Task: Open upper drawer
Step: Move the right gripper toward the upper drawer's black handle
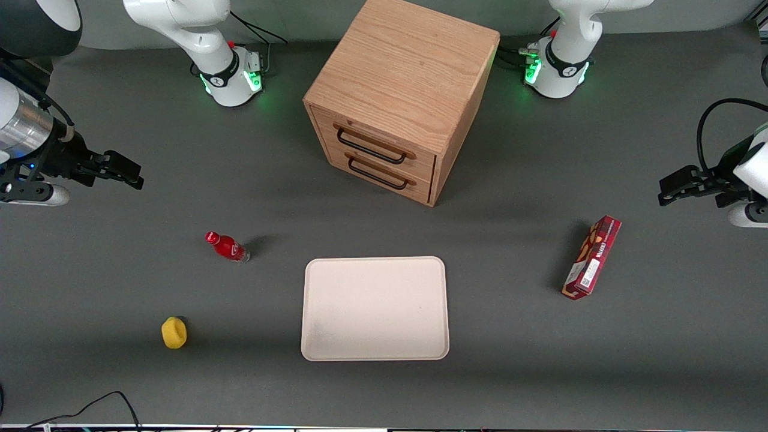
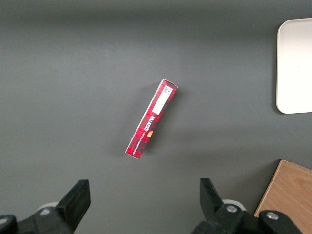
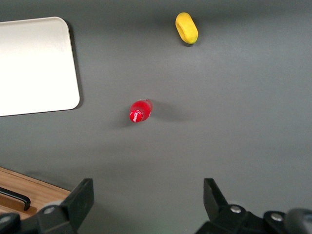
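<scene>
The light oak cabinet [image 1: 402,78] stands at the middle of the table, farther from the front camera than the tray. Its upper drawer [image 1: 384,139] is shut, flush with the front, and its long black bar handle [image 1: 370,148] is free. The matching lower drawer [image 1: 390,171] below it is also shut. My right gripper [image 1: 133,174] hangs above the table toward the working arm's end, well apart from the cabinet. It is open and empty in the right wrist view [image 3: 146,200]. A corner of the cabinet [image 3: 19,190] with a bit of black handle [image 3: 14,199] shows there.
A red bottle [image 1: 228,246] [image 3: 140,110] stands below the gripper. A yellow object [image 1: 174,332] [image 3: 186,28] lies nearer the front camera. A cream tray [image 1: 375,264] [image 3: 34,66] lies in front of the cabinet. A red box [image 1: 591,257] [image 2: 152,119] lies toward the parked arm's end.
</scene>
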`<state>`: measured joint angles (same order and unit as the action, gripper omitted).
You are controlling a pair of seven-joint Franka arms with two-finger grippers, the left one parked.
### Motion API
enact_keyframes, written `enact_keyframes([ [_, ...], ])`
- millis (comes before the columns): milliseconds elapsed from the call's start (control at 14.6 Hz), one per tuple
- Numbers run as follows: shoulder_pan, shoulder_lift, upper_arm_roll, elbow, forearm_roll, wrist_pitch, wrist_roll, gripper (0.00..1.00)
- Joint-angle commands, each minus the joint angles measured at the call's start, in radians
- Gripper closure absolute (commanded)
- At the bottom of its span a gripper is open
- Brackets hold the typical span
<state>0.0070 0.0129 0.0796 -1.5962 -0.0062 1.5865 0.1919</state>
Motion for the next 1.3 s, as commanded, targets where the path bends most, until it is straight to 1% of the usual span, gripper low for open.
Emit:
enact_keyframes([
  [0,-0.005,0.015,-0.003,0.029,-0.003,-0.028,0.027,0.0],
  [343,-0.004,0.016,-0.004,0.036,-0.005,-0.026,0.026,0.0],
  [549,0.007,0.019,0.009,0.08,0.0,-0.029,0.023,0.0],
  [618,0.01,0.019,0.009,0.085,0.023,-0.045,0.02,0.0],
  [686,0.011,0.019,0.012,0.088,0.064,-0.077,0.012,0.0],
  [824,0.015,0.016,0.028,0.09,0.174,-0.098,0.005,0.0],
  [961,0.016,0.021,0.074,0.108,0.267,-0.098,-0.037,0.0],
  [1029,0.016,0.024,0.118,0.11,0.267,-0.098,-0.043,0.0],
  [1098,0.016,0.044,0.153,0.113,0.282,-0.097,-0.043,0.0],
  [1235,0.015,0.074,0.266,0.113,0.296,-0.094,-0.087,0.0],
])
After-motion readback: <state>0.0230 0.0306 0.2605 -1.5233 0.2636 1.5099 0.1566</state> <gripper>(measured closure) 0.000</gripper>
